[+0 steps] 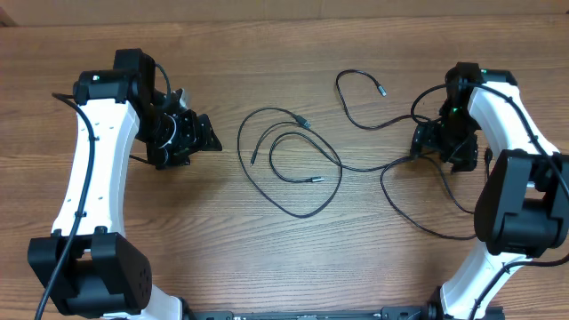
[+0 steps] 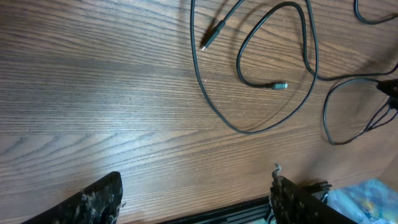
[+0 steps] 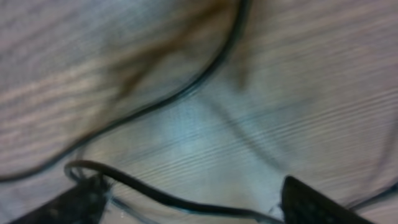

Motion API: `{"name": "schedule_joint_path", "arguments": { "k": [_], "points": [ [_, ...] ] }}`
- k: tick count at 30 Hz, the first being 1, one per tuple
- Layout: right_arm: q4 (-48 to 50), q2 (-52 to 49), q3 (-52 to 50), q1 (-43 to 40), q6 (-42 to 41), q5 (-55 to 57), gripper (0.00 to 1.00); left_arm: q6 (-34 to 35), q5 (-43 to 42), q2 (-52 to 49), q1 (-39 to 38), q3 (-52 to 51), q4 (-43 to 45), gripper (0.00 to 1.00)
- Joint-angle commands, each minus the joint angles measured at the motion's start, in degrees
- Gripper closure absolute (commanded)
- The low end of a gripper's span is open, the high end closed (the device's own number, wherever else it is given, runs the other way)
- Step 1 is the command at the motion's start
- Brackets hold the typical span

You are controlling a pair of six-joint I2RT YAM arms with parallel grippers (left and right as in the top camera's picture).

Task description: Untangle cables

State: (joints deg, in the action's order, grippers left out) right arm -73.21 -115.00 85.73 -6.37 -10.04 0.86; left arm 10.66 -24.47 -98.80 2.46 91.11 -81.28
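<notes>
Thin black cables lie loose on the wooden table. One forms a big open loop (image 1: 300, 215) in the middle, with a silver-tipped plug (image 1: 316, 179) inside it. It shows in the left wrist view (image 2: 249, 130), with the same plug (image 2: 280, 85). Another cable (image 1: 356, 122) curves from a plug (image 1: 384, 90) towards my right gripper (image 1: 425, 142) and loops below it (image 1: 400, 209). My right gripper (image 3: 193, 202) is open, low over the table, with a cable strand (image 3: 155, 194) lying between its fingertips. My left gripper (image 1: 197, 142) (image 2: 196, 199) is open and empty, left of the loop.
The wooden table (image 1: 284, 36) fills the overhead view. A black frame edge (image 2: 205, 214) runs along the bottom of the left wrist view, with something pale blue (image 2: 364, 193) beyond it at the right. A second strand (image 3: 205, 78) crosses the blurred right wrist view.
</notes>
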Motion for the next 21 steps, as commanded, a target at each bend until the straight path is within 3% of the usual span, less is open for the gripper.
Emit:
{"name": "schedule_joint_path", "arguments": {
  "k": [1,2,6,10,12,21],
  "points": [
    [2.4,0.8,-2.3,-0.2,1.4,0.2,0.21,-1.7,-0.4,-0.1,0.2,0.2,-0.3,0.24],
    [2.8,0.8,-2.5,-0.2,1.4,0.4,0.26,-1.7,-0.4,-0.1,0.2,0.2,-0.3,0.24],
    [3.3,0.8,-2.8,-0.3,1.4,2.8,0.66,-1.7,-0.4,-0.1,0.2,0.2,-0.3,0.24],
    [2.9,0.8,-2.8,-1.2,1.3,4.0,0.80,-1.7,-0.5,-0.1,0.2,0.2,-0.3,0.24],
    [2.9,0.8,-2.8,-2.0,1.3,4.1,0.92,-1.7,-0.5,-0.1,0.2,0.2,-0.3,0.24],
    [3.5,0.9,-0.6,-9.6,-3.8,7.9,0.96,-1.7,-0.5,-0.1,0.2,0.2,-0.3,0.24]
  ]
}}
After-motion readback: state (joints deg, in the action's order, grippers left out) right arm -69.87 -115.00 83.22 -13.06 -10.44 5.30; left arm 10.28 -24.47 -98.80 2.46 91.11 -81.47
